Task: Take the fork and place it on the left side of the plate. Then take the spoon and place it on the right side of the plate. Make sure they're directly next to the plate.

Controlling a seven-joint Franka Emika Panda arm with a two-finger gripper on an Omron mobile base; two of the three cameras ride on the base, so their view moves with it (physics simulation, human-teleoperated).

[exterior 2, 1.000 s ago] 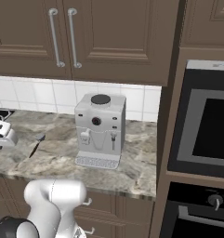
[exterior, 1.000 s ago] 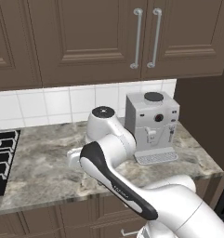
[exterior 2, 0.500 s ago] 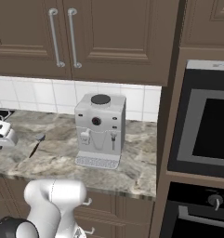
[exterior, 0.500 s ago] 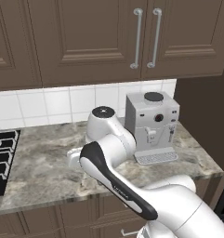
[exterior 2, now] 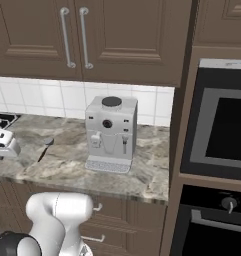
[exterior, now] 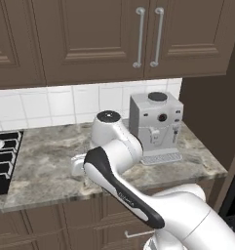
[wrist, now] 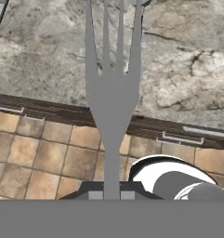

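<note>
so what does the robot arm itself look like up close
The arm is glossy white with rounded, bulging shells. A black band runs along one link, with faint small lettering too blurred to read. One joint ends in a round dark grey cap. In the right base view its white segments meet at a dark joint. No loose cables show. The gripper has small dark grey fingertips.

A glossy white robot arm (exterior: 138,205) built from rounded, tube-like segments. In the left base view, a broad black band runs lengthwise along the link that climbs from 5 o'clock toward the centre. That band carries a line of small white lettering, too small to read. The cylindrical joint at the top has a flat dark cap ringed in grey. In the right base view, a smooth white elbow sits at 7 o'clock beside a black rounded joint.
</note>
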